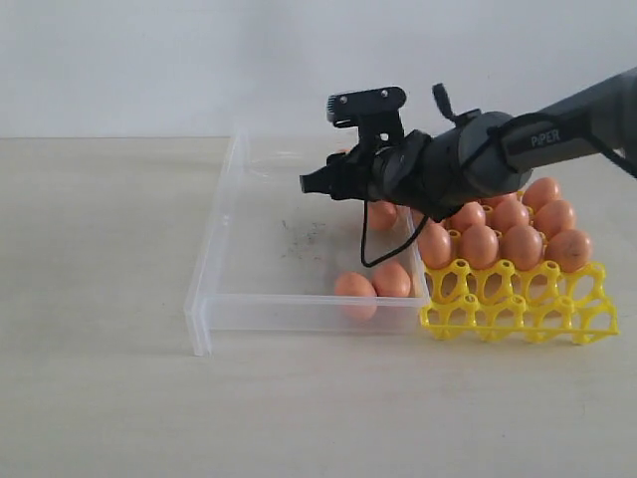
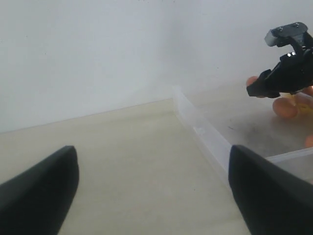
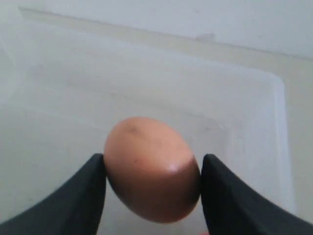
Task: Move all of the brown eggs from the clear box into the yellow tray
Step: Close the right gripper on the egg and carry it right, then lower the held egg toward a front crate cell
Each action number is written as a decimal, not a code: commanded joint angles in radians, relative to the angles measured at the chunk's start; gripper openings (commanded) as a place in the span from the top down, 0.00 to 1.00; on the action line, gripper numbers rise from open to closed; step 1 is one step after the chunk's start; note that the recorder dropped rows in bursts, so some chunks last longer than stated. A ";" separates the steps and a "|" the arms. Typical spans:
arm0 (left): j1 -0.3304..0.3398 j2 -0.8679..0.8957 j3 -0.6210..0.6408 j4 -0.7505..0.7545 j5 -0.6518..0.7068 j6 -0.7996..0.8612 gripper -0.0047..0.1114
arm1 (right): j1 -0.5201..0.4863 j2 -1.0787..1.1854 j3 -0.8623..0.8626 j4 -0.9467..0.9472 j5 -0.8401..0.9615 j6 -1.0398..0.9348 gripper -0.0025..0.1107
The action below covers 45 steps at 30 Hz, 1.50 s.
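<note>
My right gripper (image 1: 311,183) hovers above the clear box (image 1: 214,249), shut on a brown egg (image 3: 151,169) pinched between its two black fingers. The right wrist view shows the box floor (image 3: 234,112) below that egg. Three more brown eggs lie in the box: two at its front right corner (image 1: 354,290) (image 1: 392,279) and one (image 1: 383,214) behind the arm. The yellow tray (image 1: 518,311) stands just right of the box, and several eggs (image 1: 501,244) fill its back cups. My left gripper (image 2: 152,149) is open and empty over bare table beside the box wall (image 2: 205,134); it is outside the exterior view.
The right arm (image 1: 518,144) reaches in from the right, over the tray. The tray's front row of cups (image 1: 557,317) holds nothing. Bare beige tabletop (image 1: 100,299) lies left of the box and in front of it, with a white wall behind.
</note>
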 commanded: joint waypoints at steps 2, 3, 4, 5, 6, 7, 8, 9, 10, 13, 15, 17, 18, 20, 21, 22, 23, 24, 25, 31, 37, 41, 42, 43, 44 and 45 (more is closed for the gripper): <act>-0.006 -0.004 0.004 -0.007 -0.007 -0.008 0.29 | 0.094 -0.016 0.094 -0.752 -0.363 0.575 0.98; -0.006 -0.004 0.004 -0.007 -0.007 -0.008 0.29 | 0.106 -0.016 0.121 -0.816 -0.499 0.608 0.98; -0.006 -0.004 0.004 -0.007 -0.007 -0.008 0.29 | 0.108 -0.016 0.135 -0.820 -0.576 0.624 0.98; -0.006 -0.004 0.004 -0.007 -0.007 -0.008 0.29 | 0.113 -0.016 0.153 -0.814 -0.666 0.646 0.98; -0.006 -0.004 0.004 -0.007 -0.007 -0.008 0.29 | 0.114 -0.017 0.172 -0.803 -0.751 0.669 0.98; -0.006 -0.004 0.004 -0.007 -0.007 -0.008 0.29 | 0.114 -0.021 0.194 -0.802 -0.829 0.684 0.98; -0.006 -0.004 0.004 -0.007 -0.007 -0.008 0.29 | 0.114 -0.027 0.220 -0.802 -0.893 0.700 0.98; -0.006 -0.004 0.004 -0.007 -0.007 -0.008 0.29 | 0.114 -0.039 0.253 -0.802 -0.940 0.709 0.98; -0.006 -0.004 0.004 -0.007 -0.007 -0.008 0.29 | 0.114 -0.051 0.284 -0.802 -0.940 0.719 0.98; -0.006 -0.004 0.004 -0.007 -0.007 -0.008 0.29 | 0.114 -0.126 0.402 -0.802 -0.940 0.758 0.98; -0.006 -0.004 0.004 -0.007 -0.007 -0.008 0.29 | 0.114 -0.192 0.502 -0.795 -0.940 0.758 0.98; -0.006 -0.004 0.004 -0.007 -0.007 -0.008 0.29 | 0.114 -0.261 0.601 -0.759 -0.940 0.760 0.98; -0.006 -0.004 0.004 -0.007 -0.007 -0.008 0.29 | 0.114 -0.294 0.659 -0.718 -0.940 0.760 0.98; -0.006 -0.004 0.004 -0.007 -0.007 -0.008 0.29 | 0.114 -0.347 0.776 -0.618 -0.940 0.752 0.98; -0.006 -0.004 0.004 -0.007 -0.007 -0.008 0.29 | 0.114 -0.373 0.835 -0.543 -0.940 0.752 0.98; -0.006 -0.004 0.004 -0.007 -0.007 -0.008 0.29 | 0.114 -0.397 0.893 -0.469 -0.940 0.755 0.98; -0.006 -0.004 0.004 -0.007 -0.007 -0.008 0.29 | 0.114 -0.414 0.937 -0.402 -0.940 0.760 0.98; -0.006 -0.004 0.004 -0.007 -0.007 -0.008 0.29 | 0.114 -0.433 0.991 -0.344 -0.940 0.771 0.98; -0.006 -0.004 0.004 -0.007 -0.007 -0.008 0.29 | 0.114 -0.451 1.037 -0.299 -0.940 0.777 0.98; -0.006 -0.004 0.004 -0.007 -0.007 -0.008 0.29 | 0.114 -0.503 1.192 -0.335 -0.940 0.830 0.98; -0.006 -0.004 0.004 -0.007 -0.007 -0.008 0.29 | 0.114 -0.474 1.206 -0.375 -0.940 0.791 0.98; -0.006 -0.004 0.004 -0.007 -0.007 -0.008 0.29 | 0.114 -0.452 1.156 -0.364 -0.940 0.802 0.98; -0.006 -0.004 0.004 -0.007 -0.007 -0.008 0.29 | 0.114 -0.444 1.142 -0.364 -0.940 0.815 0.98; -0.006 -0.004 0.004 -0.007 -0.007 -0.008 0.29 | 0.114 -0.439 1.129 -0.364 -0.940 0.841 0.98; -0.006 -0.004 0.004 -0.007 -0.007 -0.008 0.29 | 0.114 -0.433 1.115 -0.354 -0.940 0.860 0.98; -0.006 -0.004 0.004 -0.007 -0.007 -0.008 0.29 | 0.114 -0.429 1.106 -0.340 -0.940 0.871 0.98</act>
